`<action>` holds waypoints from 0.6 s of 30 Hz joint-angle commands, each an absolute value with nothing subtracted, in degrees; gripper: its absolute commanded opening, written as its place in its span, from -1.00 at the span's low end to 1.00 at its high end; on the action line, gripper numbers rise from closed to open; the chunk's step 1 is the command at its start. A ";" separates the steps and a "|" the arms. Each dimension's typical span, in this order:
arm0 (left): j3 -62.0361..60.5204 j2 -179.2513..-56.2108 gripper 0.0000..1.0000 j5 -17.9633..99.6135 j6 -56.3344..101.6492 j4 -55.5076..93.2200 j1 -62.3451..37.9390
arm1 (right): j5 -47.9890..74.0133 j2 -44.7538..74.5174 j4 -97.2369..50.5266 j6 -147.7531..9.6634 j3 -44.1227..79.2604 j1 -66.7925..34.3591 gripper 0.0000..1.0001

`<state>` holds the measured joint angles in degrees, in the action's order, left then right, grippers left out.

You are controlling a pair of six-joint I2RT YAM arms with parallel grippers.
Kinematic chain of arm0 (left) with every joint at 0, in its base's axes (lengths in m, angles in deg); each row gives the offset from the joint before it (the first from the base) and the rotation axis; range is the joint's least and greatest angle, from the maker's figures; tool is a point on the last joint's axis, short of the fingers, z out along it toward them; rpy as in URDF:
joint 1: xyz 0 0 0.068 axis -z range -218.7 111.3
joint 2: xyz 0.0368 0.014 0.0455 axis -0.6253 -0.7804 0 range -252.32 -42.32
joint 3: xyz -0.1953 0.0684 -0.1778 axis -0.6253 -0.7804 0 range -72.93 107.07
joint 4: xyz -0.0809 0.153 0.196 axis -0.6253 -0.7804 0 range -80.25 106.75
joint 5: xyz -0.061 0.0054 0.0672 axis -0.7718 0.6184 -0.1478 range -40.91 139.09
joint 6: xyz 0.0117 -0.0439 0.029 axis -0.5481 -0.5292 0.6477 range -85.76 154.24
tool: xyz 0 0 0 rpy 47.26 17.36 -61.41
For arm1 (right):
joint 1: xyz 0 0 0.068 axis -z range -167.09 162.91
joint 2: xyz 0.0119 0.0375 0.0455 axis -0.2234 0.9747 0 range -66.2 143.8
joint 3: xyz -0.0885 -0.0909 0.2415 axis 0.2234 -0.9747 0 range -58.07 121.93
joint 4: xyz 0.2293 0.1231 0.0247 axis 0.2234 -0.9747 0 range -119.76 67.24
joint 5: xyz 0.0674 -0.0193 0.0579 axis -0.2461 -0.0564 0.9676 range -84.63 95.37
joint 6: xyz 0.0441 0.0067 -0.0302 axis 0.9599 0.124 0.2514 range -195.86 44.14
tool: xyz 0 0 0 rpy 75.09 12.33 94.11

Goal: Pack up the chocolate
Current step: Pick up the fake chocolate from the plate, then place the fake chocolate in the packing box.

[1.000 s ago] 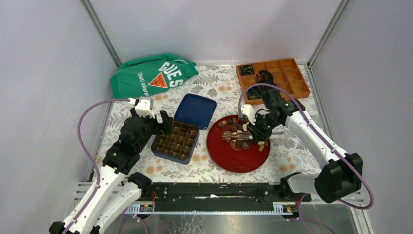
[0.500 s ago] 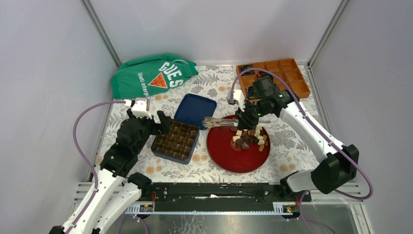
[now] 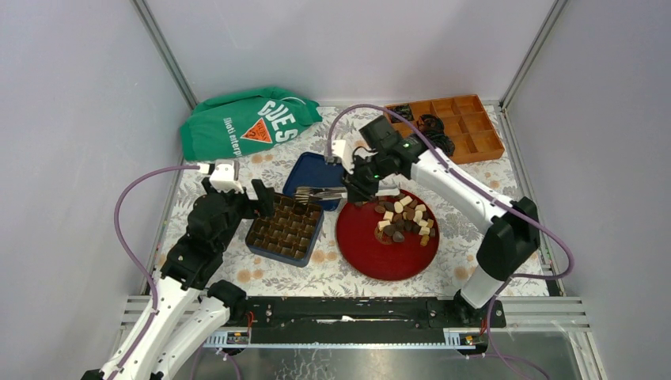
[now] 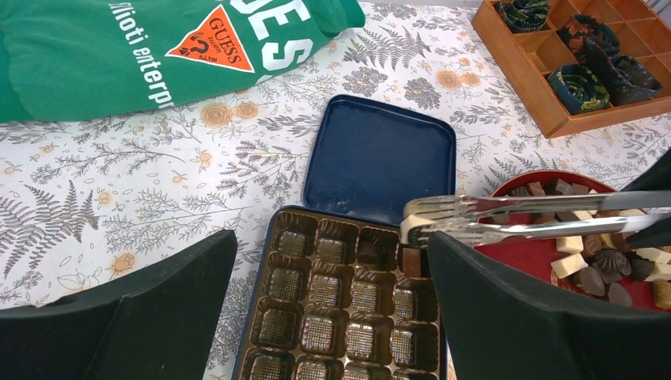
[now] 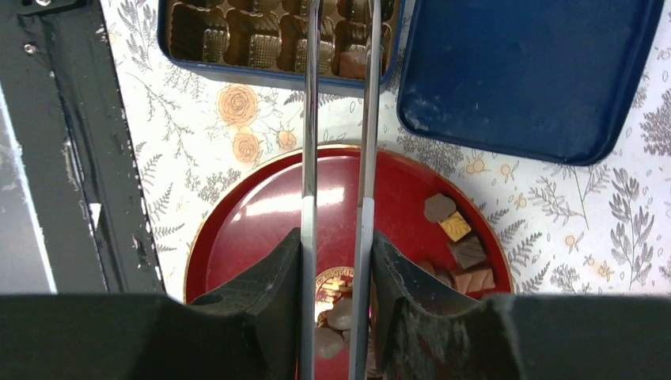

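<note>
My right gripper (image 3: 358, 184) is shut on a pair of metal tongs (image 3: 320, 192), which reach left over the far right corner of the brown chocolate tray (image 3: 283, 229). In the left wrist view the tong tips pinch a cream-white chocolate (image 4: 410, 226) just above a brown piece (image 4: 411, 261) lying in a corner cell. A pile of dark, brown and white chocolate (image 3: 405, 220) lies on the red plate (image 3: 380, 257). The left gripper (image 3: 257, 202) hangs open over the tray's left side, holding nothing.
The blue lid (image 3: 319, 178) lies behind the tray. A green bag (image 3: 245, 123) sits at the back left. At the back right stands an orange compartment box (image 3: 467, 131) holding dark patterned rolls of cloth. A black rail runs along the near edge.
The right arm swung left from over the red plate, carrying the tongs to the tray's far right corner. The left arm barely moved.
</note>
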<state>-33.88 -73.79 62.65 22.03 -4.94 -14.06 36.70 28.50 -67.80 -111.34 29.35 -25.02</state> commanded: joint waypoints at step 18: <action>-34.47 -72.30 0.97 64.81 22.99 -2.57 -14.71 | 23.38 43.16 -65.55 -108.21 44.54 -35.78 -0.79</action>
